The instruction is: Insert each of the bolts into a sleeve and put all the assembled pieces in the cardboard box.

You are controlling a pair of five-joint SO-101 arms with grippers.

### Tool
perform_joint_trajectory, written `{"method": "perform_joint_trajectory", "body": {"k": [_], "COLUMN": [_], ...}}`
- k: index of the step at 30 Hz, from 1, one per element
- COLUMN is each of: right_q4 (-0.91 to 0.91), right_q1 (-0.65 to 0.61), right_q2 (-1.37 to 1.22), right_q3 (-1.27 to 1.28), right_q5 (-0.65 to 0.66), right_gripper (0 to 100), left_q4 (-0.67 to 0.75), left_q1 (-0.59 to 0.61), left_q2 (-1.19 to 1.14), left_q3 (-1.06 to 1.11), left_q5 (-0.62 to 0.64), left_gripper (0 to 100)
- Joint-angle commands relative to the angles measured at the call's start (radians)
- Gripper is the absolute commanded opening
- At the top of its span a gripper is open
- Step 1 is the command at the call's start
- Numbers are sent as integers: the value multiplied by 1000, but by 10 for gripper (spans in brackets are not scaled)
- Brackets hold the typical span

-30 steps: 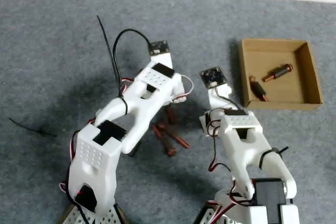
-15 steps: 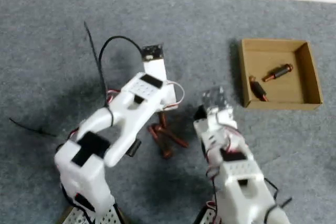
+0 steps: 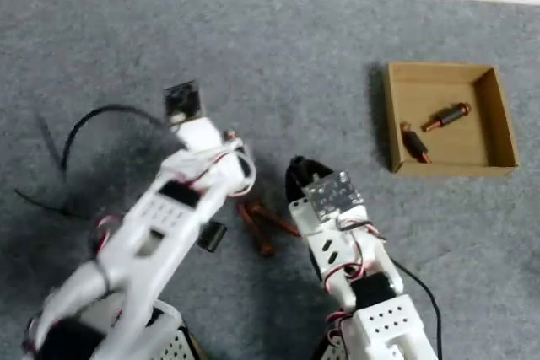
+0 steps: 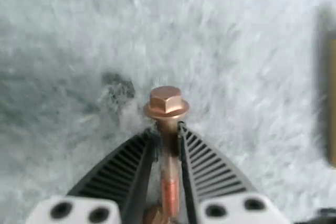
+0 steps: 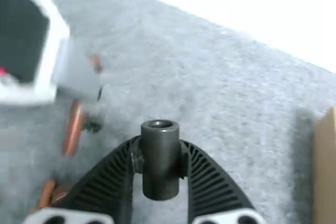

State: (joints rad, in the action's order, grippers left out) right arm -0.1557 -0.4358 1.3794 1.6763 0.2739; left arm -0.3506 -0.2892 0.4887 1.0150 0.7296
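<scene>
Left gripper is clamping 1 bolt, right gripper 1 sleeve; cardboard box is sitting at the table's 2 o'clock.

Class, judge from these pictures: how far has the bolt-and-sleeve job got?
Done: two assembled pieces lie in the cardboard box. In hand: the left gripper holds a bolt, the right gripper a sleeve, not yet joined. Left: loose bolts on the carpet.

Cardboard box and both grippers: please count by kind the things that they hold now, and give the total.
Assembled pieces, lying in the cardboard box: 2
Bolt, between the jaws of the left gripper: 1
Sleeve, between the jaws of the right gripper: 1
Total: 4
</scene>
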Motion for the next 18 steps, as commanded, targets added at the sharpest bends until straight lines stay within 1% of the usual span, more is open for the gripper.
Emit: {"method": "perform_joint_trajectory", "body": {"k": [1,4,9,14,18], "right_q4": [-44,-76,-76,-76,-73], "right_q1": [-48,-79,-84,-88,-88], "right_q2": [28,28,28,27,27], "right_q3": [143,143,143,143,143], "right_q5": [104,170,170,172,173], "right_gripper": [5,5,5,5,5], "left_q4": [190,226,224,224,224], "left_q1": [21,15,10,-50,-71], "left_q2": [278,449,766,1073,1305], "left_q3": [182,282,420,570,682], "left_q5": [-2,2,6,8,6], "left_gripper": [4,4,4,4,4]}}
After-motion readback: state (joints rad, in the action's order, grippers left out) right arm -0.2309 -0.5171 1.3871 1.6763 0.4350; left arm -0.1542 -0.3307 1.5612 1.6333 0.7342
